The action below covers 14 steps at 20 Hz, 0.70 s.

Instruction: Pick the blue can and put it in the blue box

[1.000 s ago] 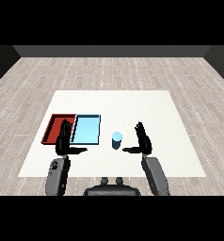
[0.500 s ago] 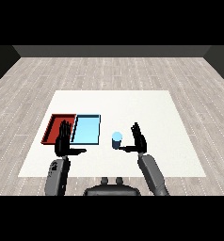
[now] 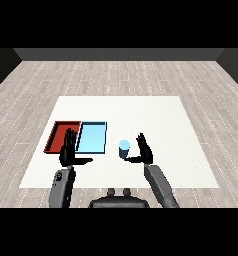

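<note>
The blue can (image 3: 124,149) stands upright on the white table (image 3: 156,115), just right of the light blue tray (image 3: 92,137). My right hand (image 3: 144,149) is open beside the can's right side, fingers straight up and thumb reaching under toward the can, a small gap between them. My left hand (image 3: 68,150) is open too, raised in front of the near edge where the red tray (image 3: 62,136) meets the light blue tray, thumb pointing right. Both trays hold nothing.
The two trays lie side by side at the table's left. White table surface stretches right of and beyond the can. Grey wooden floor surrounds the table.
My right hand has moved left, closing in on the blue can. The left hand and the can have stayed where they were.
</note>
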### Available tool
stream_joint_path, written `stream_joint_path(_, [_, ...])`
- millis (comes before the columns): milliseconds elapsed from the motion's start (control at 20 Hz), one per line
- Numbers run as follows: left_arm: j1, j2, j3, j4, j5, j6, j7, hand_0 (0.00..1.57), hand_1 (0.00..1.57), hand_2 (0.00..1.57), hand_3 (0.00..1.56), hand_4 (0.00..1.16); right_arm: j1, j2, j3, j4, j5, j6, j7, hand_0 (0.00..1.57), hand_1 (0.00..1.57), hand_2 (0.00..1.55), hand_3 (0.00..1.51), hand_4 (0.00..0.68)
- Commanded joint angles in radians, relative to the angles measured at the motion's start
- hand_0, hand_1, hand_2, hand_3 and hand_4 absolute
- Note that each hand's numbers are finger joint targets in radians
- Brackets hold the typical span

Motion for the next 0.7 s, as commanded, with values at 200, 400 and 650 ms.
stream_joint_path(200, [0.067, 0.012, 0.006, -0.064, 0.010, -0.016, -0.001, 0.00, 0.00, 0.00, 0.00, 0.00, -0.124, 0.000, 0.045, 0.204, -0.085, -0.014, -0.086, 0.00, 0.00, 0.00, 0.00, 0.000])
stream_joint_path(400, [0.047, -0.010, -0.006, -0.071, 0.012, 0.003, 0.014, 0.00, 0.00, 0.00, 0.00, 0.00, -0.111, 0.000, 0.089, 0.162, -0.086, -0.051, -0.067, 0.00, 0.00, 0.00, 0.00, 0.000])
stream_joint_path(650, [0.023, 0.005, 0.005, -0.049, 0.003, 0.002, 0.020, 0.00, 0.00, 0.00, 0.00, 0.00, -0.103, 0.000, 0.121, 0.146, -0.122, -0.079, -0.098, 0.00, 0.00, 0.00, 0.00, 0.000])
